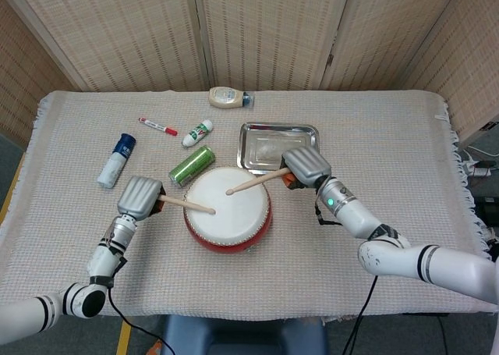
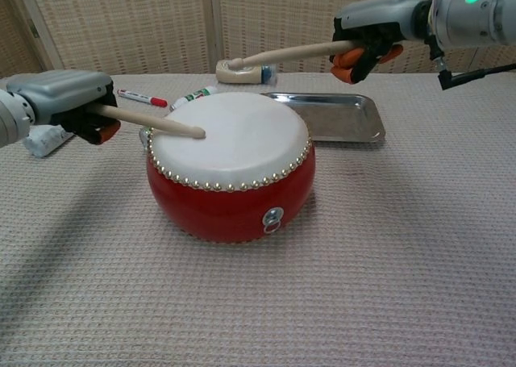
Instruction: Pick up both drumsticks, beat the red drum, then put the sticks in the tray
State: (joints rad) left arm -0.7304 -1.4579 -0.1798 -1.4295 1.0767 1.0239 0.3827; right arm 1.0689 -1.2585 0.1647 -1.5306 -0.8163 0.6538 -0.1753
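Observation:
The red drum point(image 1: 228, 214) point(image 2: 230, 189) with a white skin stands mid-table. My left hand point(image 1: 139, 197) point(image 2: 64, 97) grips a wooden drumstick point(image 1: 187, 204) point(image 2: 150, 123) whose tip rests on the left side of the skin. My right hand point(image 1: 305, 166) point(image 2: 375, 28) holds the other drumstick point(image 1: 256, 182) point(image 2: 282, 55) raised above the drum, its tip over the skin in the head view. The steel tray point(image 1: 278, 147) point(image 2: 334, 117) lies just behind the drum, under the right hand.
Behind and left of the drum lie a green can point(image 1: 192, 165), a white tube point(image 1: 198, 133), a red marker point(image 1: 157, 126) point(image 2: 142, 98), a blue-capped bottle point(image 1: 116, 159) and a mayonnaise bottle point(image 1: 229, 97). Woven screens close off the back.

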